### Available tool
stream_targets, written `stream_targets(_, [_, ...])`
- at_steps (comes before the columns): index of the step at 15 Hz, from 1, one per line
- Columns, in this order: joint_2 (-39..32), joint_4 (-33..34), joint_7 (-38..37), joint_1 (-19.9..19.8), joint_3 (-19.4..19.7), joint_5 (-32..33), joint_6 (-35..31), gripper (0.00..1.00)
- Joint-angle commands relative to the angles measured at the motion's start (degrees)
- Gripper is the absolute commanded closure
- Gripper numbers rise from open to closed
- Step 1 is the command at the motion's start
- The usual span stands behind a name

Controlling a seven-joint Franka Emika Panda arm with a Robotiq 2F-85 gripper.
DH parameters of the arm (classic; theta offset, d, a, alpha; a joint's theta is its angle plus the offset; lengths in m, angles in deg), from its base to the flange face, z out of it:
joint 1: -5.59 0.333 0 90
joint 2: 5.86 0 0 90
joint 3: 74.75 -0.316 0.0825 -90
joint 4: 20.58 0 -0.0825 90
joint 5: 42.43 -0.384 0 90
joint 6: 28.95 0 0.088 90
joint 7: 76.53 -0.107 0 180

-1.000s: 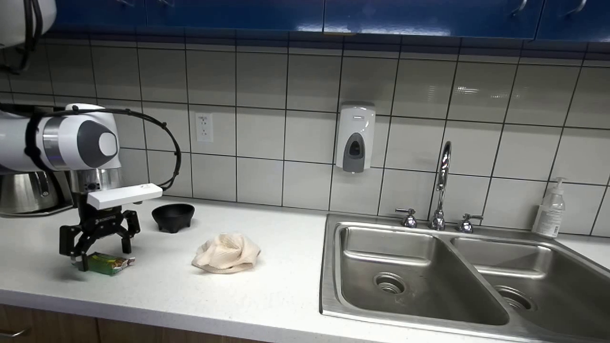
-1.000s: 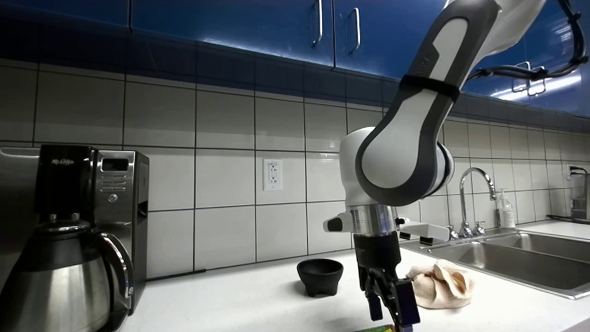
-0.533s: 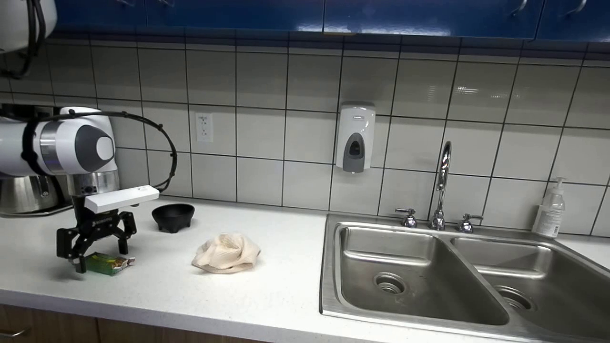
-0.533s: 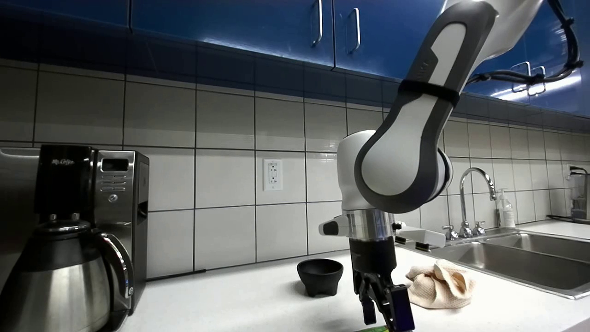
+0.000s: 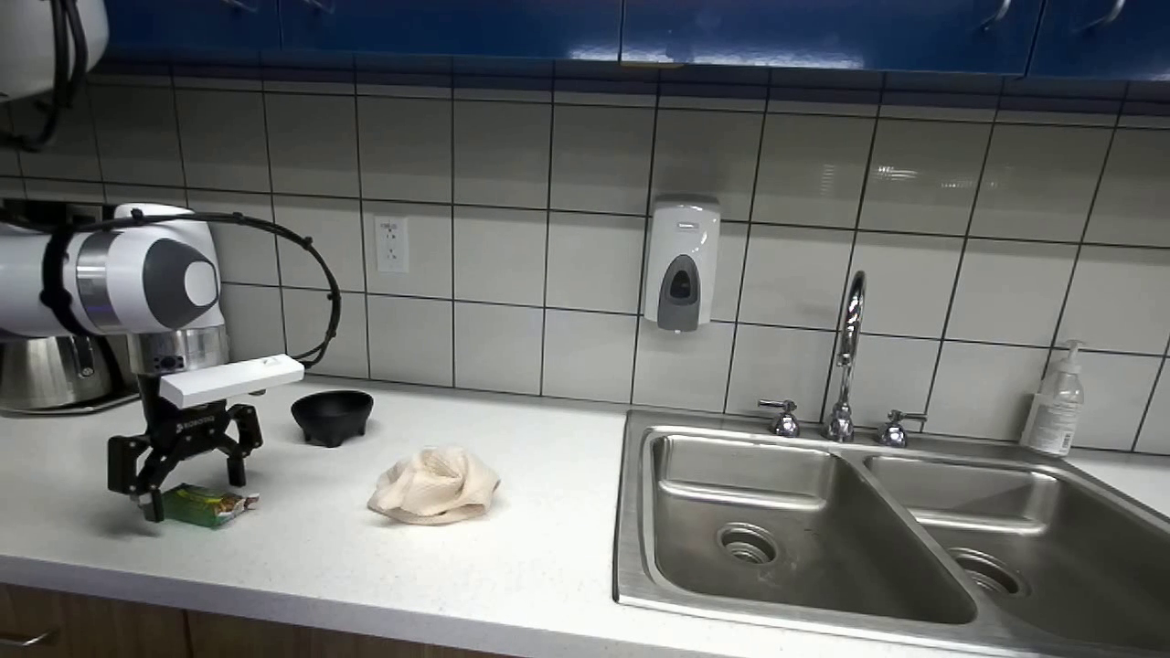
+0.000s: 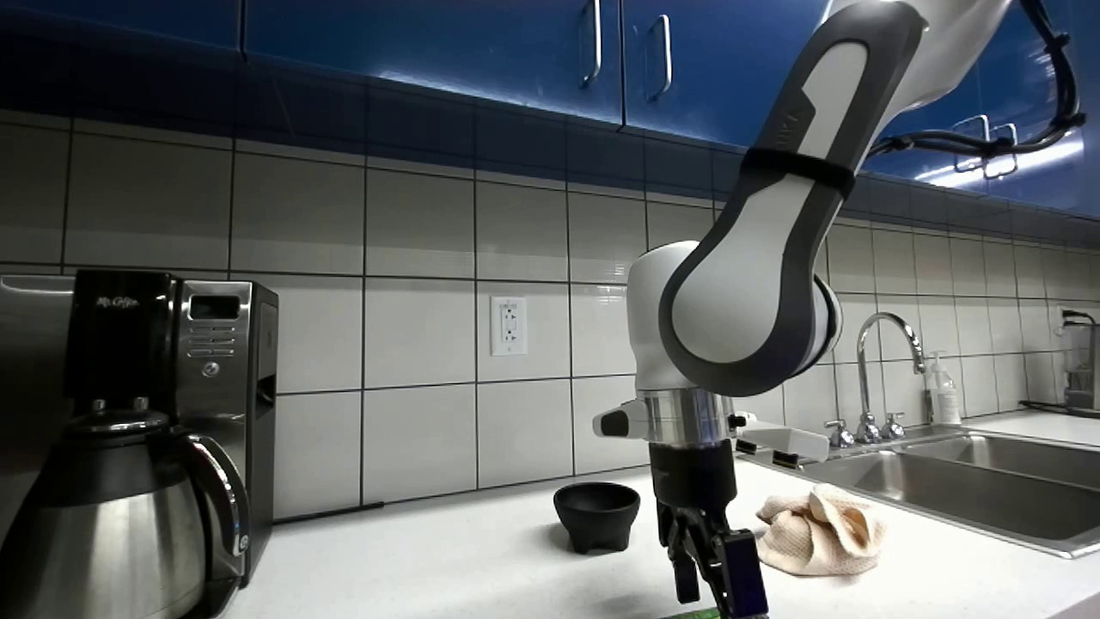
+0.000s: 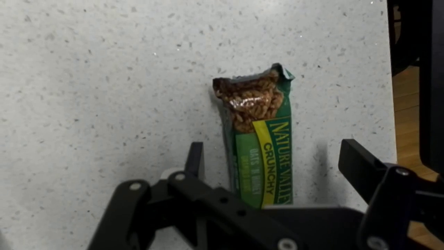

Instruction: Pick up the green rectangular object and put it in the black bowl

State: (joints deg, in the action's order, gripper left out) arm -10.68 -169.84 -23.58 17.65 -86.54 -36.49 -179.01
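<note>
- Gripper [image 7: 272, 152]: I find its fingers [image 7: 362, 170] spread wide, one on either side of the bar [image 7: 251, 152], with counter [image 7: 104, 86] surface showing between each and the bar.
- Bar: green, marked "Crunchy", lying flat on the counter, apart from the bowl [image 5: 332, 425]. The gripper hides one end from my wrist view; in an exterior view I get only a green sliver at the bottom edge.
- Arm [image 6: 748, 284]: gripper pointing down, low over the counter.
- Bowl: black, upright on the counter in both exterior views, near the gripper, closer to the wall [image 5: 498, 247] than the bar is.
- Cloth [image 5: 434, 489]: crumpled on the counter, between bowl and sink [image 5: 634, 512].
- Tap [image 5: 850, 338]: upright at the back of the sink.
</note>
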Motion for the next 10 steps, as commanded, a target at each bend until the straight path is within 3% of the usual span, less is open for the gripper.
stream_targets(1, [0.0,0.1,0.0,-0.7,-0.7,0.1,0.1,0.0])
stream_targets(10, [-0.4,0.4,-0.6,-0.3,-0.8,2.3,-1.0,0.0])
